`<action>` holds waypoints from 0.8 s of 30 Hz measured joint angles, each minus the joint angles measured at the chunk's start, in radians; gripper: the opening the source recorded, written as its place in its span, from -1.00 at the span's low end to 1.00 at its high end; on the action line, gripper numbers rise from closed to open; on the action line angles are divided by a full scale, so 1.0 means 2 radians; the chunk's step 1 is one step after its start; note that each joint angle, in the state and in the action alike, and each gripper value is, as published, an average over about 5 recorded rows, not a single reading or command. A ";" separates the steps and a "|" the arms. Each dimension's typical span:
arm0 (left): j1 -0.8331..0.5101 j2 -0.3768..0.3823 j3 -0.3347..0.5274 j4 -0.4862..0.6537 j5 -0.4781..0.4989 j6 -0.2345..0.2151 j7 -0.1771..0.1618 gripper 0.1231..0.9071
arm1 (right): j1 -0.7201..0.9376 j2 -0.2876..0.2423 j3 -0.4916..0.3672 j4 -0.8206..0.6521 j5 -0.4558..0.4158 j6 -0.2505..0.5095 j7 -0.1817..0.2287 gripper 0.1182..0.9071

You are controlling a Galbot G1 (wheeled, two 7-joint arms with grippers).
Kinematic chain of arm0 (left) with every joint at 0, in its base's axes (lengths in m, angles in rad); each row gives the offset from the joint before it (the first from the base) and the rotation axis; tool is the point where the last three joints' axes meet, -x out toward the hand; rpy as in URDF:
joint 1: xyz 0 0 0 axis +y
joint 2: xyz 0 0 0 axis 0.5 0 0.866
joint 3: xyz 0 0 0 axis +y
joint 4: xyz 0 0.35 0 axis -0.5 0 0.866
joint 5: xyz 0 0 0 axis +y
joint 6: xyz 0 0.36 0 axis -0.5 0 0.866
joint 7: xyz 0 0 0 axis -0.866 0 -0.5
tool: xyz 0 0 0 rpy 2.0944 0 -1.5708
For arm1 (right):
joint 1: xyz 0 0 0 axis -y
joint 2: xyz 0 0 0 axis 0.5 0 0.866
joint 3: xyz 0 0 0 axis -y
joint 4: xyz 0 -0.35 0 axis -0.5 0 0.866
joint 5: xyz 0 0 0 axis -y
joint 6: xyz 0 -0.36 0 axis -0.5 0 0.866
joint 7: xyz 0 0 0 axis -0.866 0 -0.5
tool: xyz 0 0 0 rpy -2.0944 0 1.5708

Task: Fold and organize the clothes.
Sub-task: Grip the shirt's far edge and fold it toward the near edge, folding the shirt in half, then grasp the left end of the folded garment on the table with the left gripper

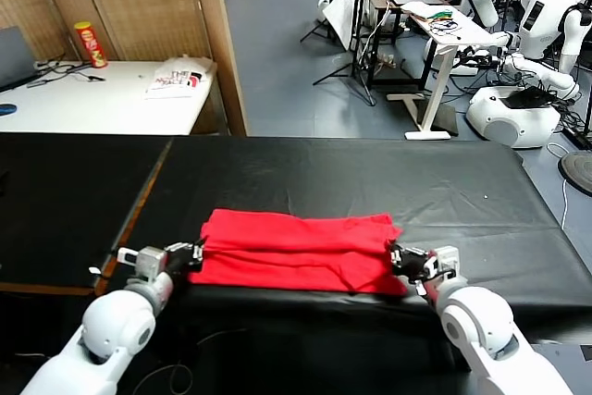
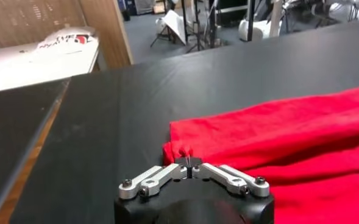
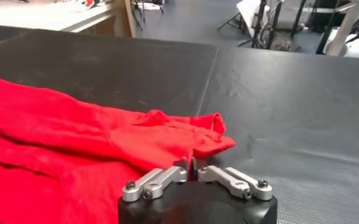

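The red T-shirt (image 1: 296, 249) lies folded into a band near the front edge of the black table (image 1: 444, 182), long axis running left to right. The left gripper (image 1: 190, 254) pinches its left end and the right gripper (image 1: 404, 261) its right end, jaws narrow on cloth, so neither arm is nearer. It looks plain, soft, and slightly rumpled.

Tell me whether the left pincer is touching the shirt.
Touching. The left wrist view shows the left pincer pinching a bit of the shirt at its edge.
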 joint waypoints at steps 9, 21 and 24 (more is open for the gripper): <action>-0.029 -0.002 -0.017 0.001 -0.038 -0.004 0.006 0.67 | 0.035 0.023 0.017 -0.023 -0.023 0.059 0.007 0.72; -0.100 -0.055 0.003 0.085 -0.063 -0.004 0.009 0.72 | 0.094 0.108 -0.007 -0.139 -0.087 0.079 0.003 0.72; -0.107 -0.068 0.005 0.105 -0.062 -0.006 0.012 0.72 | 0.103 0.120 -0.010 -0.157 -0.090 0.082 0.002 0.68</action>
